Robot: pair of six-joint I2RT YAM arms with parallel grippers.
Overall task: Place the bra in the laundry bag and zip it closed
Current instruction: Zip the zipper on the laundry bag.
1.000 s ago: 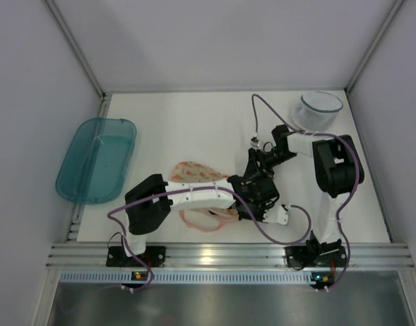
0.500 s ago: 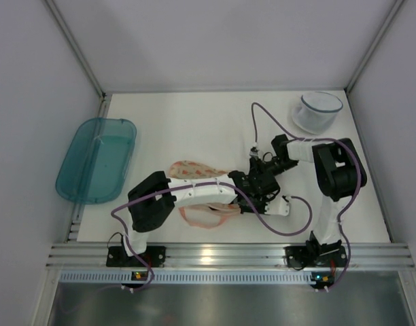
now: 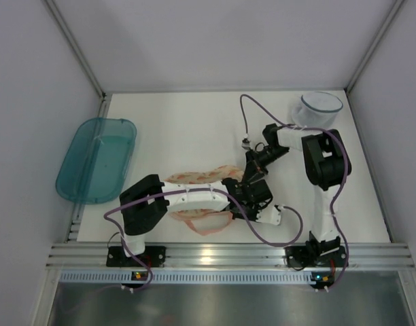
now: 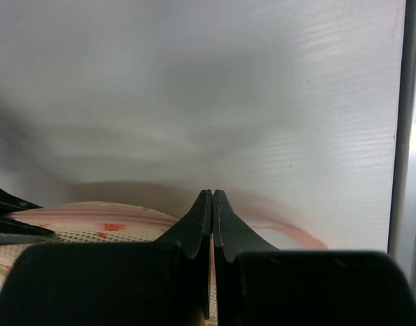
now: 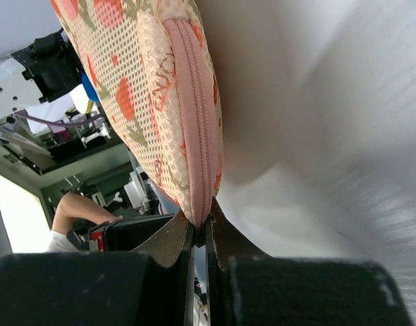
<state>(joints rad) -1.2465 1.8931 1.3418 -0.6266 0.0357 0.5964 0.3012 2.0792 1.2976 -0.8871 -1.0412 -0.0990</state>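
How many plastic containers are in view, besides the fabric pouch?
2. A teal bin lies at the table's left edge; a translucent white tub stands at its far right corner. More may be hidden.

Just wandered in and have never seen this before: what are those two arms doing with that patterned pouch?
Two robot arms are working on a laundry bag on the table. The right arm has its jaws pinched shut on the bag's pink zip edge. The left arm has its jaws shut too, right at the bag; whether they grip it is hidden. No bra shows in any view.
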